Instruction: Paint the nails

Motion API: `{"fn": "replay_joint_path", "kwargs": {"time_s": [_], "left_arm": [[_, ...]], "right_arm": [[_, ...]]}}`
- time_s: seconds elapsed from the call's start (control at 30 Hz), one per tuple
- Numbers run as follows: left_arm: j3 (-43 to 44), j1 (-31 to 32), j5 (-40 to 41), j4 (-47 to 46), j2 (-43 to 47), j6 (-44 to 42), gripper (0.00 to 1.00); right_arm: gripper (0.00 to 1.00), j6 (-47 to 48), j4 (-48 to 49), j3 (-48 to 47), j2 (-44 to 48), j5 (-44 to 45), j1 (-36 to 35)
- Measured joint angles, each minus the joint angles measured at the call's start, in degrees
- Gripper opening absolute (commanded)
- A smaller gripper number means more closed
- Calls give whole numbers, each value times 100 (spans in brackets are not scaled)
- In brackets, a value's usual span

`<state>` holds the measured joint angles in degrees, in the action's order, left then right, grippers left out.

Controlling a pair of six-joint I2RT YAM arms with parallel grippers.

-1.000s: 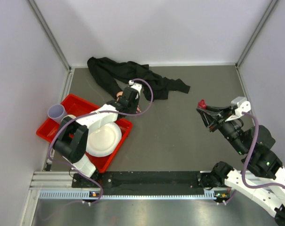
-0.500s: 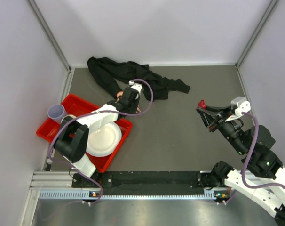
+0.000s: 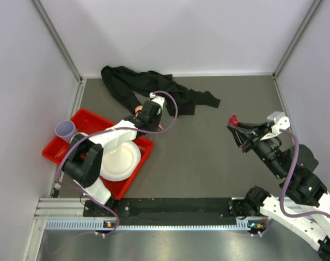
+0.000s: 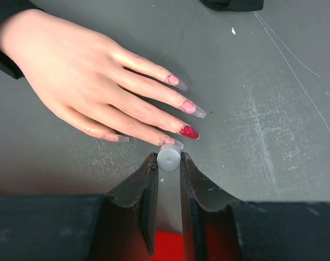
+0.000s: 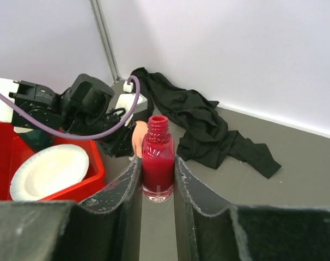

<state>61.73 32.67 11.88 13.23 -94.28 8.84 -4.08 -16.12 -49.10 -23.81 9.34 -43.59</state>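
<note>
The left jaws are pinched narrow on a small white cap (image 4: pixel 169 157), held just off the tip of a clear nail beside the one fully red nail among the nails (image 4: pixel 189 132). The brush below the cap is hidden, so a blind stroke could smear the mannequin hand (image 4: pixel 83 87) or the desk (image 4: pixel 263 136). The right jaws clamp the open polish bottle (image 5: pixel 158 163) upright in the air, and any tilt would likely spill it. The hand lies flat towards the desk's far-left corner, just past the red tray (image 3: pixel 89 118). The left arm (image 3: pixel 118 133) reaches over the tray, wrist angled down; the right arm (image 3: pixel 274 152) is raised by the right edge.
</note>
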Motion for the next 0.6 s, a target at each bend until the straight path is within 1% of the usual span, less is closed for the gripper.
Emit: {"fn": "replay_joint_path", "kwargs": {"time_s": [0.6], "left_arm": [[61, 0, 4, -39, -2, -9, 0]], "right_arm": [[0, 0, -7, 0, -74, -37, 0]]}}
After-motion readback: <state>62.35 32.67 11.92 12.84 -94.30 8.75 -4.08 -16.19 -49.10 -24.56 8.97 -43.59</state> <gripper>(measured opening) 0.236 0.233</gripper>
